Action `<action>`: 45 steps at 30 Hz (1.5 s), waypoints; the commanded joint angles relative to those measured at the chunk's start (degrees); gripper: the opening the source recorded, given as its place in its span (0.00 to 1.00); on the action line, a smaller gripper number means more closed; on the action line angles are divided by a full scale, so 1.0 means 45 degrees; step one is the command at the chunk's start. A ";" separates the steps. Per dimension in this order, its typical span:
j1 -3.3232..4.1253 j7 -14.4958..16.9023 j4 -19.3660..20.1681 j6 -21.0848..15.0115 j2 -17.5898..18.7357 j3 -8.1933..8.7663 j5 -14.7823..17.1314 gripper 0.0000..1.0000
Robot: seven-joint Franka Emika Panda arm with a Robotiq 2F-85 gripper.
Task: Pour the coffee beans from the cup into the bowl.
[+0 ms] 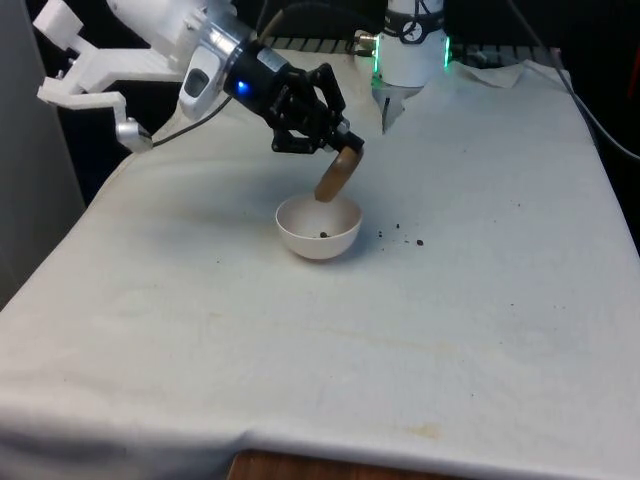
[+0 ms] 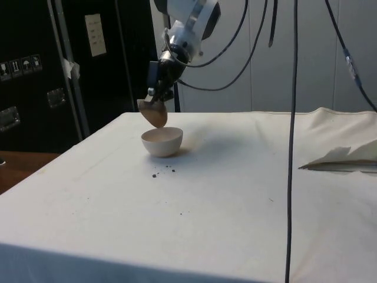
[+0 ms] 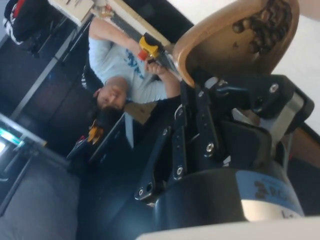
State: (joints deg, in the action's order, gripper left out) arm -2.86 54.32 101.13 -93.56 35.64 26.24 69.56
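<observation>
A tan cup [image 1: 337,174] hangs tipped steeply over the white bowl [image 1: 318,227], its mouth pointing down towards the bowl's inside. My gripper [image 1: 345,148] is shut on the cup's rim. From the side, the cup [image 2: 154,112] sits just above the bowl [image 2: 162,141], near its far edge. In the wrist view the cup [image 3: 235,37] still holds dark coffee beans [image 3: 265,25] gathered at its low side. One or two beans [image 1: 323,235] lie in the bowl. My gripper [image 2: 155,97] comes down from above at a slant.
A few spilled beans [image 1: 404,238] lie on the white cloth beside the bowl, towards the front view's right; they are also seen in the side view as spilled beans [image 2: 164,171]. A person [image 3: 120,75] sits beyond the table in the wrist view. Crumpled cloth [image 2: 344,156] lies at the side.
</observation>
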 commanded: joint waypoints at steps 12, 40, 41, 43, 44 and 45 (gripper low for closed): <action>-0.0140 -0.0102 -0.0611 0.1502 0.0675 0.0420 0.0879 0.00; -0.0382 -0.0255 -0.1617 0.4571 0.1884 0.1553 0.2852 0.00; -0.0395 -0.0255 -0.1630 0.4673 0.1910 0.1579 0.2916 0.00; -0.0433 -0.0267 -0.1681 0.4902 0.1986 0.1630 0.3107 0.00; -0.0446 -0.0267 -0.1706 0.4978 0.2024 0.1655 0.3170 0.00; -0.0446 -0.0267 -0.1732 0.5055 0.2063 0.1693 0.3234 0.00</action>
State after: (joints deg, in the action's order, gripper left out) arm -4.24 53.86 94.19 -71.85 44.35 34.15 83.77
